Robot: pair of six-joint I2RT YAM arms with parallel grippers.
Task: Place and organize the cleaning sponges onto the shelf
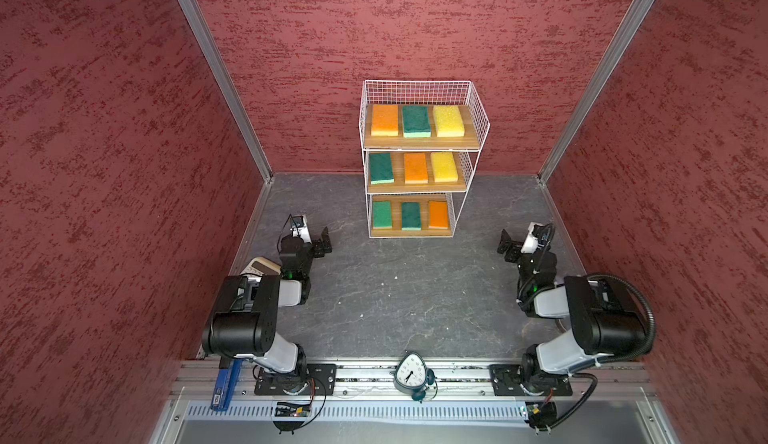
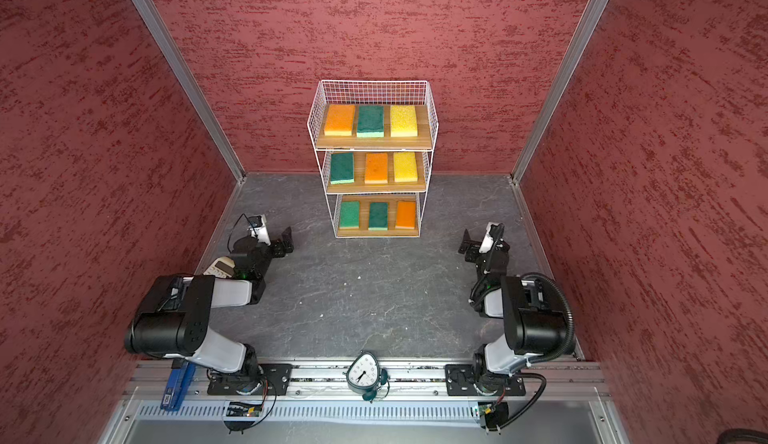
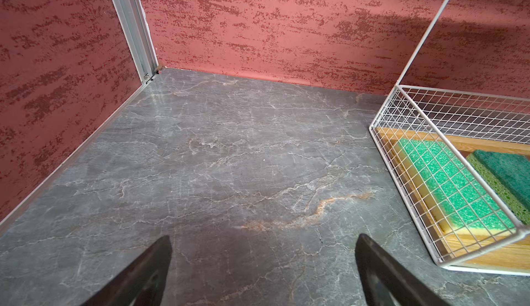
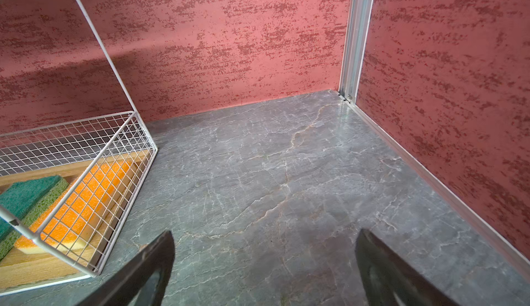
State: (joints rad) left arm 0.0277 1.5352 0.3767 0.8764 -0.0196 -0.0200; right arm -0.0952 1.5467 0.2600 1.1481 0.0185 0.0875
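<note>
**Orange, green and yellow sponges [image 1: 416,121] all on the shelf [image 1: 417,91]; both arms stand clear**

The white wire shelf stands at the back of the grey table [image 1: 395,288]; all nine sponges lie flat on its wooden boards, three to a tier, long sides parallel with gaps between. That spacing looks deliberate, so that each can be seen and reached from the front. Reading left to right in both top views, the top tier [image 1: 419,143] holds orange, green, yellow; the middle tier [image 1: 415,188] holds green, orange, yellow; the bottom tier [image 1: 411,233] holds green, green, orange. No sponge lies on the table.

The left gripper [image 3: 263,236] hangs low over bare table near the shelf's bottom left corner, fingers spread wide with nothing between them; the right gripper [image 4: 266,232] mirrors it at the other corner, equally wide and empty. By my judgement the sorting is done, and the arms sit off to the sides so as not to knock the shelf. A cream calculator [image 1: 262,266] lies partly under the left arm.
</note>
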